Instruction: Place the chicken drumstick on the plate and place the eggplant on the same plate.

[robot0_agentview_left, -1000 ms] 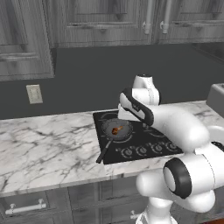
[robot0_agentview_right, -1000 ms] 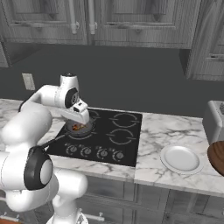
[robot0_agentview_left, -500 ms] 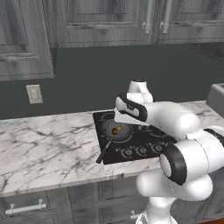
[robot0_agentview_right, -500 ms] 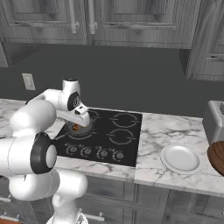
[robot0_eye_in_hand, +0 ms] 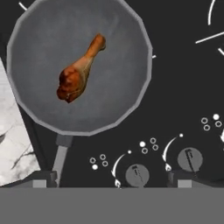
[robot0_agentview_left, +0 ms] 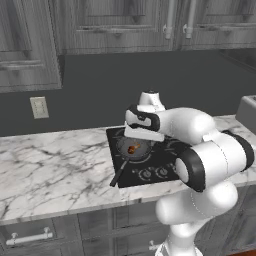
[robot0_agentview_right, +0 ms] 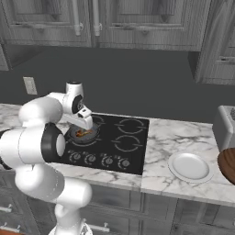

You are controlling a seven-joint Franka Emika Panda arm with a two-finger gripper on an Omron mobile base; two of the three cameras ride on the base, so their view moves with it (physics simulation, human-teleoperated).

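**Claw lowers over the pan, drumstick still to be picked**

The arm has swung in and dropped toward the frying pan on the cooktop over the last second; its wrist now sits lower and closer above the pan than before. The base has not driven, so the scene itself is unchanged.

The chicken drumstick lies inside the pan, on its grey floor, thick end toward the pan's handle side in the hand view and thin bone end pointing away. In the left base view it shows as a small orange spot just under the wrist. Nothing touches it.

The claw hovers above the pan, near its rim and to one side of the drumstick. Its finger tips stand wide apart with nothing between them, so it is released.

The plate waits bare on the counter, well apart from the pan, beyond the cooktop. The eggplant cannot be made out here.

By my judgement the approach is under way and neither item is yet delivered; the claw needs to centre over the drumstick before descending.
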